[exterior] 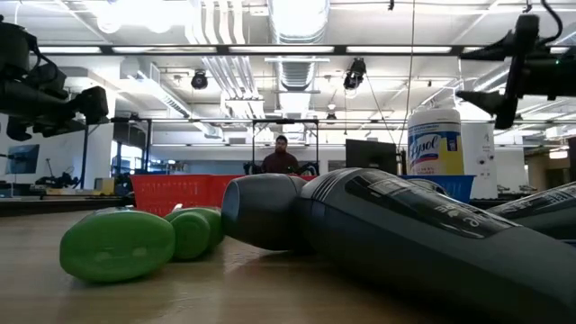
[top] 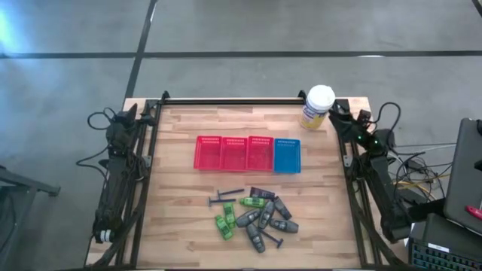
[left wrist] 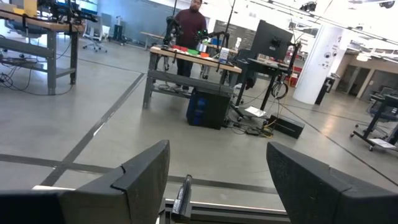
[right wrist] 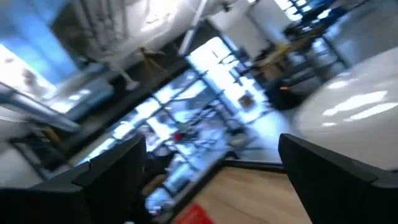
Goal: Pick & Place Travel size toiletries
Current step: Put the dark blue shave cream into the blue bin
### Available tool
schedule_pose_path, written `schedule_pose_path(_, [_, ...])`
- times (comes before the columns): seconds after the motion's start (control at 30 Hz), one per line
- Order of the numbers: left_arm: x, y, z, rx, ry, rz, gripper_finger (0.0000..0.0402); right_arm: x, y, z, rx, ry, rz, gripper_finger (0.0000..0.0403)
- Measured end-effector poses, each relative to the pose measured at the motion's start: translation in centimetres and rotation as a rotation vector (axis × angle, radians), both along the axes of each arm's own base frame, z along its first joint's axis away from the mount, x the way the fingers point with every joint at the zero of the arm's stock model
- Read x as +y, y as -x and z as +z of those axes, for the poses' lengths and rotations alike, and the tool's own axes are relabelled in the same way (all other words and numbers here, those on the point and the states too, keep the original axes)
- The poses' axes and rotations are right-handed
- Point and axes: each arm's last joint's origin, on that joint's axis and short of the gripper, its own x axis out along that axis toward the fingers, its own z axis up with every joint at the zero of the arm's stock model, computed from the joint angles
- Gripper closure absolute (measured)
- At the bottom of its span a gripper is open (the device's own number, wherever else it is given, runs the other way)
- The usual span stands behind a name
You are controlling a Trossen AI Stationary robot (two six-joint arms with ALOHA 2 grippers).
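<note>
A wooden bench (top: 181, 226) carries everything. A row of baskets, three red (top: 234, 153) and one blue (top: 287, 155), sits near its middle. Beyond the baskets, by the far right corner, stands a canister (top: 317, 108). Nearer than the baskets lie the toiletries in a loose cluster: green bottles (top: 224, 223), grey tubes (top: 265, 217), dark sticks (top: 226, 196).

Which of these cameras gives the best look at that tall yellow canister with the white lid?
The low view: the yellow canister stands upright there, label facing the camera, behind a grey tube. The high view shows mostly its white lid, at the table's far right corner. Neither wrist view shows it clearly.
</note>
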Motion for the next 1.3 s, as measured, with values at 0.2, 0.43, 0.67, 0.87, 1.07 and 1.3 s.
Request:
schedule_pose_path(0.2, [0.0,0.0,0.0,0.0,-0.001,0.0,0.0129,0.8,-0.5,1.1,-0.116,0.025,0.082,0.0039])
schedule_pose_path(0.43, [0.0,-0.2,0.4,-0.419,0.018,-0.074,0.0129,1.4,-0.7,2.5,-0.284,0.145,-0.011,0.0039])
schedule_pose_path(0.67, [0.0,-0.2,0.4,-0.855,0.089,-0.1,0.0129,1.8,-1.4,5.9,-0.225,0.239,0.098,0.0039])
schedule_pose_path(0.87, [-0.1,-0.6,0.6,-0.843,0.135,-0.26,0.0129,0.6,-4.4,9.4,-0.052,0.174,0.375,0.0039])
schedule_pose_path(1.07, [-0.1,-0.7,0.6,-0.84,0.145,-0.28,0.0129,0.3,-9.7,9.0,0.245,-0.085,0.734,0.0039])
schedule_pose_path(1.3, [-0.3,-1.1,0.6,-0.823,0.203,-0.4,0.0129,3.2,-13.0,7.5,0.568,-0.3,0.972,0.0039])
